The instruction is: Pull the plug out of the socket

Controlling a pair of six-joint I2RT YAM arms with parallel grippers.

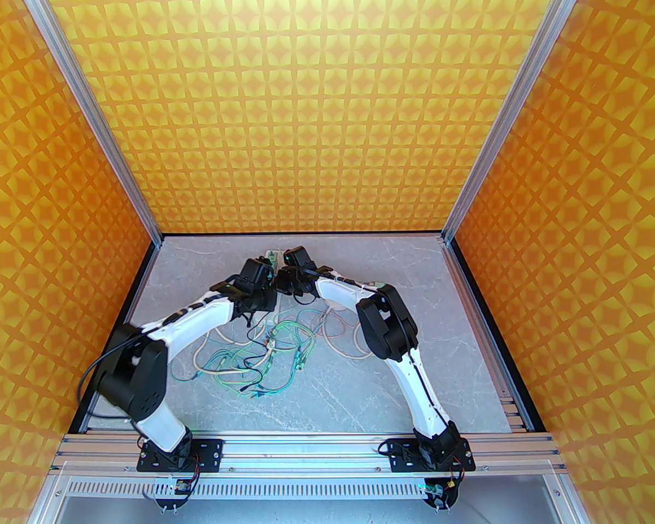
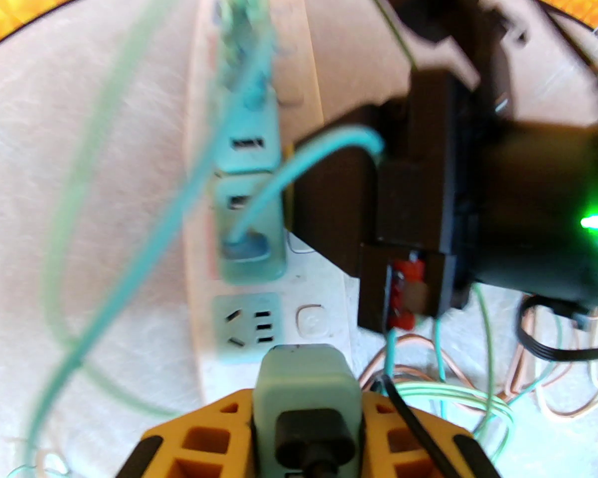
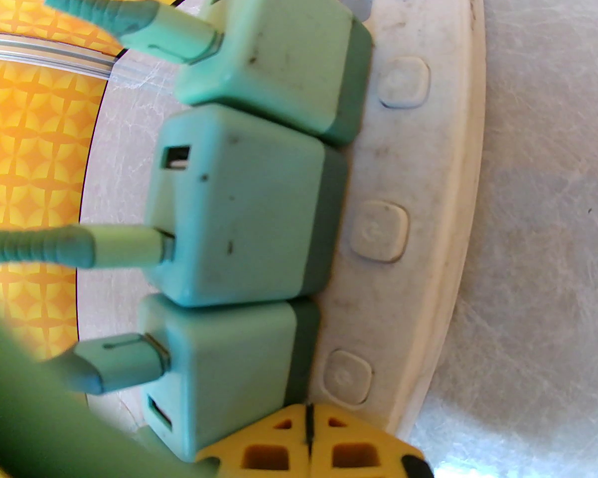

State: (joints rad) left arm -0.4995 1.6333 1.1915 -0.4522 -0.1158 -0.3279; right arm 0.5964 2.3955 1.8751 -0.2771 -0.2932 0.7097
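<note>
Up close, the left gripper [image 2: 306, 409] pinches the mint charger plug [image 2: 306, 381] by its flat sides: light, rigid, smooth plastic, best gripped right there. Empty socket [image 2: 246, 326] sits just beyond it on the power strip [image 2: 324, 277], toward the table [image 1: 415, 271] far edge. Right gripper [image 3: 308, 446] pressed together, tips against the strip.

**Three cameras, one power strip**

The top external camera looks down from above and behind the near edge of the table [image 1: 360, 396], seeing it whole. Both wrist cameras hang close over the power strip [image 2: 304, 58] by the far edge, their shared ground.
</note>
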